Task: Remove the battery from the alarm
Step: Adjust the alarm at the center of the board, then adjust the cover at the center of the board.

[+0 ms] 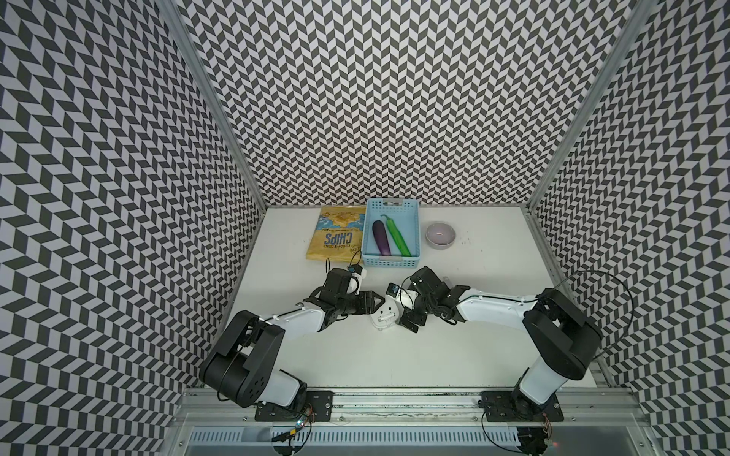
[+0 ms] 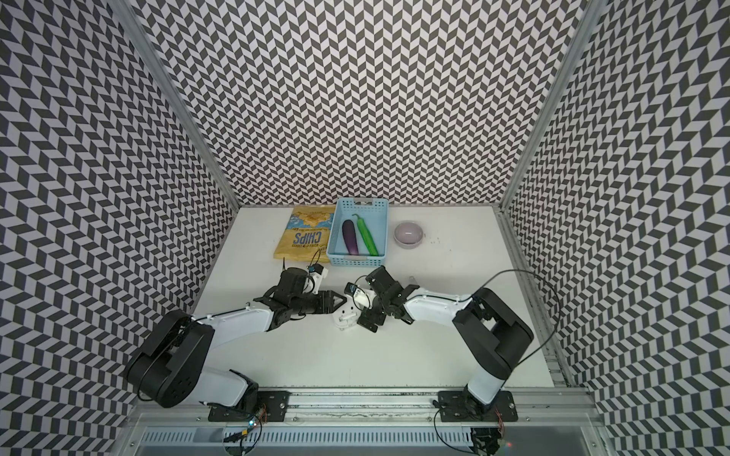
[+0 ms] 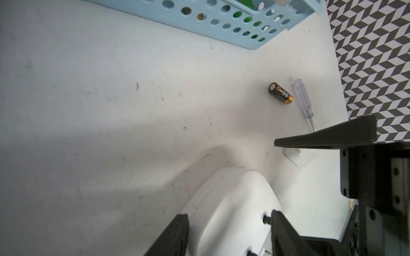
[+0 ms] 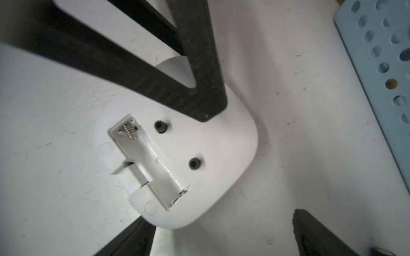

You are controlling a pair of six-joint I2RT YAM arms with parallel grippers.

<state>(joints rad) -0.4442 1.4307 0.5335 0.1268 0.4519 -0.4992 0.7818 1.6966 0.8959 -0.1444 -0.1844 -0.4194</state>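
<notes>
- Already the battery is out of the alarm. It lies on its side on the white desk, well apart from the clock.
- It sits just beside the clear handle of a thin screwdriver, not touching it, with the gold band at the end nearer the screwdriver's shaft.
- In both top views the right arm covers that spot. A dark, gold-rimmed end at the corner of the right wrist view is probably the same cell.
- The alarm is turned back-up, and in a top view it sits tilted between the two arms near the desk's middle.
- Its battery slot gapes empty, with the spring contact bare at one end. Two small dark knobs stand on the back next to it.
- The left fingers are clamped on the alarm at one edge. One black finger lies across the back near a corner and the other sits on the opposite side.
- The right fingers are spread wide and grasp nothing. They hover at the alarm's other edge, one on either side of a corner.
- A small flat white cover piece rests on the desk near the alarm.
- Toward the back wall a pale blue basket holds a purple eggplant and a green vegetable.
- A yellow chips bag lies on one side of the basket and a grey bowl stands on the other.
</notes>
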